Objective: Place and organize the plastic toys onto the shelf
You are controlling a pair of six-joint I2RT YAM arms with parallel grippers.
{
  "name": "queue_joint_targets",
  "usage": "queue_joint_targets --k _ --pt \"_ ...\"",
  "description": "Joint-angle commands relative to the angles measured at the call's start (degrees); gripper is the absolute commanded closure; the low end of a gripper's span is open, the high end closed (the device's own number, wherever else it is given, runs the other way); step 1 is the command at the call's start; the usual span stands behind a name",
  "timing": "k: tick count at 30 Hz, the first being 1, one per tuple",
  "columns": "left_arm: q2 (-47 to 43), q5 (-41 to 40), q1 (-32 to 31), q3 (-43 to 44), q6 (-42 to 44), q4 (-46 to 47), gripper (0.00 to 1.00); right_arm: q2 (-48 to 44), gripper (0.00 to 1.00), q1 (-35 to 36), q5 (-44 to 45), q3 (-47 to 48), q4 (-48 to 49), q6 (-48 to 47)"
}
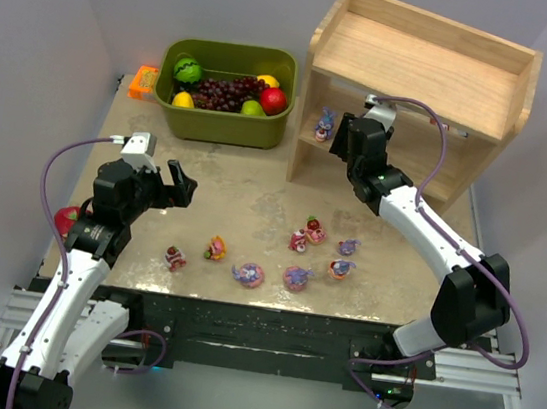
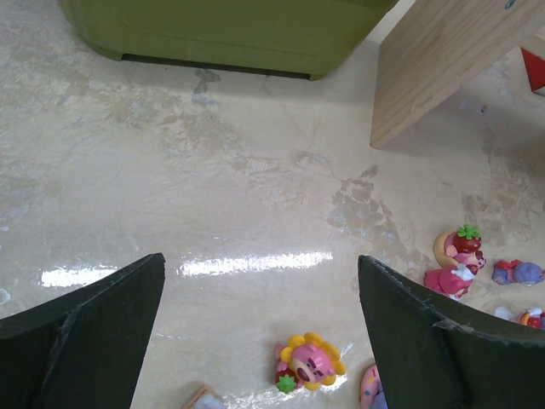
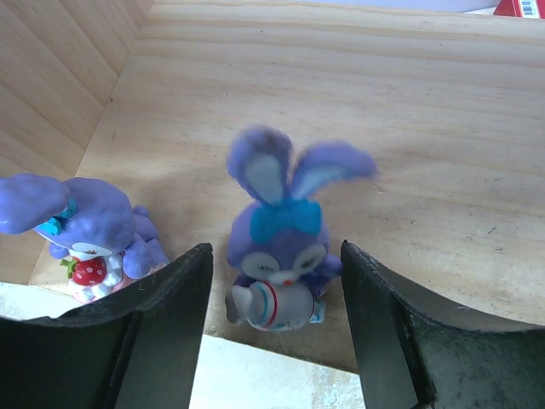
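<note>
The wooden shelf (image 1: 423, 63) stands at the back right. My right gripper (image 1: 341, 138) is at its lower tier, open. In the right wrist view a blue-purple bunny holding a bottle (image 3: 281, 247) stands on the board between my fingers, with gaps on both sides. A second bunny with a strawberry (image 3: 85, 230) stands to its left. Several toys lie on the table, among them a sunflower bear (image 1: 215, 248) and a strawberry bear (image 1: 315, 229). My left gripper (image 1: 180, 184) is open and empty above the table, with the sunflower bear (image 2: 311, 362) just below it.
An olive-green bin (image 1: 275, 129) of fake fruit stands at the back, left of the shelf. An orange object (image 1: 143, 82) lies beside it. A pink-red fruit (image 1: 68, 220) lies at the table's left edge. The shelf's side board (image 2: 443, 68) shows in the left wrist view.
</note>
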Motion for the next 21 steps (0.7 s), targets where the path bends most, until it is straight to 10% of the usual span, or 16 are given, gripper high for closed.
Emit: queue_joint_targets --k 1,21 --pt "-0.30 -0.52 -0.29 0.24 0.38 0.42 0.00 -1.61 0.36 -0.92 -0.46 0.56 -3.09 1.96" --pt "-0.21 -0.35 -0.29 0.33 0.30 0.50 0.00 -4.60 0.36 -0.65 -3.89 -0.14 -4.85 5.22"
